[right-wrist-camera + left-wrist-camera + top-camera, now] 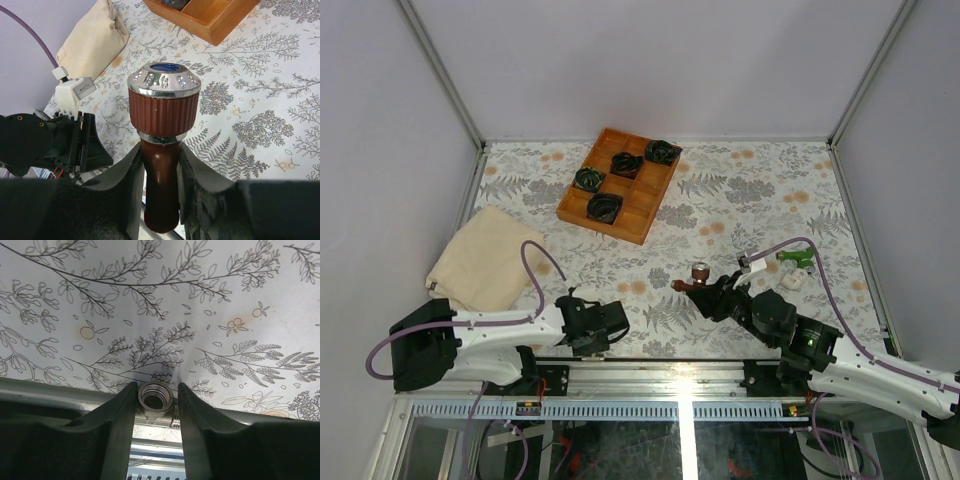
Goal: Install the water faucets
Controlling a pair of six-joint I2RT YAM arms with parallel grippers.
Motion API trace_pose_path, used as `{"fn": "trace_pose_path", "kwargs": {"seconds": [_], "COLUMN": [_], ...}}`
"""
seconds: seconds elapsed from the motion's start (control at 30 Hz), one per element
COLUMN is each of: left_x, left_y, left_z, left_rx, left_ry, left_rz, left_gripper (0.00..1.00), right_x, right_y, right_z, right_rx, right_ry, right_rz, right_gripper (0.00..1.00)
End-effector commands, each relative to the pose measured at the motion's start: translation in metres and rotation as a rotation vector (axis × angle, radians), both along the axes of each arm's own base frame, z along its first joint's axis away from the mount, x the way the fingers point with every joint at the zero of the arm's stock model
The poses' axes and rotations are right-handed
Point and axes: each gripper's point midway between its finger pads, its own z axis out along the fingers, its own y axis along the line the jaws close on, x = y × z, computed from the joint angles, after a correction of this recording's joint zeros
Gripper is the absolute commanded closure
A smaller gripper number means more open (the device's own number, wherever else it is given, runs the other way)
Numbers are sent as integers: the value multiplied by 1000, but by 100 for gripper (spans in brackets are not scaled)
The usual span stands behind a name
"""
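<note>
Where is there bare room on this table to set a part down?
Bare: between the wooden tray and the right gripper holding the red-brown faucet, and the far right corner beyond the green faucet. Crowded: near the white piece and the beige cloth.

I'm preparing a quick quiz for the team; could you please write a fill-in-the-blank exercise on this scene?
The right gripper is shut on a faucet coloured ___.
Near the green faucet lies a small piece that is ___.
The wooden tray holds ___ coiled bundles.
Missing: red-brown; white; four.
</note>
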Motion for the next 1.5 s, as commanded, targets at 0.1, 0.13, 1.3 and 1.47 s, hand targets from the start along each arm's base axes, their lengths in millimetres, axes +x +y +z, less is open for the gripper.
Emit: {"fn": "trace_pose_path", "kwargs": {"seconds": [0.1, 0.13, 1.3, 1.47], "left_x": [-10, -7, 101, 74], "left_y": [3, 3, -88, -74], "left_z": [-3, -2, 52, 47], "left_rx": [49, 46, -155, -318], "left_ry": [45, 28, -336, -247], "left_rz": [-39, -34, -358, -221], "left_gripper": [77, 78, 28, 28], "right_x": [4, 4, 25, 24], "right_y": [1, 1, -18, -4], "right_z": [14, 14, -29, -34], "right_rx": [40, 38, -174, -202], "right_ry": [-33, -32, 23, 46], "right_rz": [-16, -14, -170, -121], "right_gripper": [94, 94, 95, 95]}}
